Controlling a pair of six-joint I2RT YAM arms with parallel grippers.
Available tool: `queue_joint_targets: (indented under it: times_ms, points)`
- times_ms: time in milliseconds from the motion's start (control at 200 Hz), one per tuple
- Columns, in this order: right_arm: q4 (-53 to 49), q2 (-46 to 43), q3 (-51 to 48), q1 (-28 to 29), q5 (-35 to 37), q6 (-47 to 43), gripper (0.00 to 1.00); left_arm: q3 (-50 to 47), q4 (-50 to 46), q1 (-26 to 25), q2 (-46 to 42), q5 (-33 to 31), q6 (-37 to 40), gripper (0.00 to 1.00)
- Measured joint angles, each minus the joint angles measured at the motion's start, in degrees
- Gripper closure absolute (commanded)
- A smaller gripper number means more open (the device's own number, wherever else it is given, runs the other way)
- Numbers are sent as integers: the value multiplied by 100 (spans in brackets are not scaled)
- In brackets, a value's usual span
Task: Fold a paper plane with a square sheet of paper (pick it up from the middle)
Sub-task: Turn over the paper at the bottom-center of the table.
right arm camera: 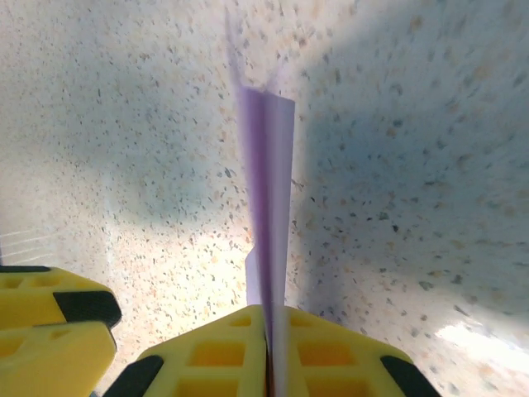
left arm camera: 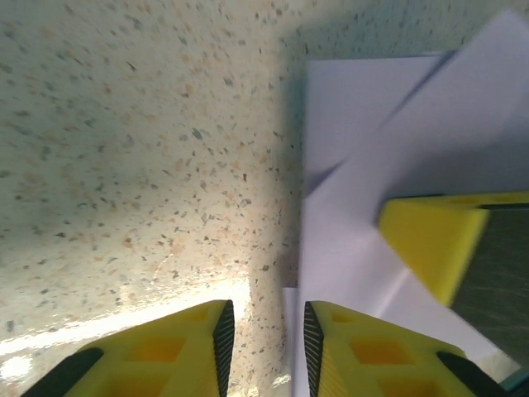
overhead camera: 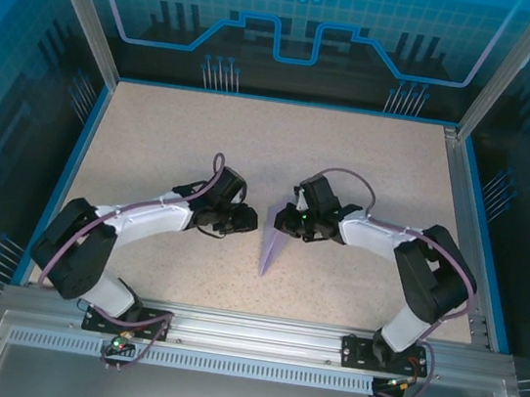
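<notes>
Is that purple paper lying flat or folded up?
Folded. The purple paper stands on edge, its layers pressed together, pinched in the right claw.

Both arms reached inward from their bases with elbows bent outward, so the left gripper (overhead camera: 245, 221) and the right gripper (overhead camera: 287, 223) faced each other, tips close together. The left one's fingers (left arm camera: 186, 351) stood slightly parted, nothing between them. The right one's fingers (right arm camera: 207, 360) were pressed together on the folded lavender paper (right arm camera: 269, 207), which stuck out ahead of its tips
</notes>
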Motion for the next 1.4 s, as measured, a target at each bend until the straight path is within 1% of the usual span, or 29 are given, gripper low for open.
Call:
queue_joint_targets:
  times_ms: [130,240,355,500,600,660,735,830,915,960,1030,1055,1140,1235,1330,1400]
  points:
    - [-1510,-350,841,96,883,-387,90,-195,-9,59,-389,-308,-37,66]
    - [-2924,-356,1834,354,1978,-680,91,-407,-15,188,-697,-546,-103,66]
    - [-4229,-190,2660,723,3097,-708,91,-651,-15,345,-986,-750,-212,66]
    - [-5595,514,3401,1117,4155,-535,92,-929,-44,522,-1425,-1034,-345,65]
    - [-6304,1287,3836,1307,4612,-358,92,-1091,-157,610,-1794,-1283,-485,65]
    - [-6590,1768,4085,1412,4765,-289,91,-1176,-223,651,-1987,-1423,-544,64]
    - [-6734,2299,4328,1530,4791,-278,90,-1270,-330,688,-2208,-1589,-645,64]
    - [-6798,2918,4671,1674,4697,-297,85,-1364,-450,713,-2413,-1740,-743,63]
    - [-6725,3377,5023,1779,4470,-372,78,-1414,-542,721,-2531,-1818,-787,63]
    - [-6631,3526,5136,1825,4299,-474,71,-1427,-577,721,-2559,-1840,-789,63]
    - [-6378,3585,5169,1886,3976,-614,54,-1436,-629,739,-2581,-1860,-789,63]
    - [-6279,3569,5163,1906,3834,-619,51,-1436,-638,748,-2583,-1867,-789,62]
    - [-5755,3298,4924,1934,3392,-774,43,-1436,-651,748,-2621,-1882,-791,60]
    - [-5169,2629,4415,1919,3010,-909,32,-1436,-656,748,-2653,-1880,-791,57]
    - [-4559,1556,3727,1880,2726,-1016,26,-1436,-647,748,-2656,-1873,-789,56]
    - [-4037,702,3134,1762,2463,-1056,25,-1436,-603,748,-2649,-1821,-785,53]
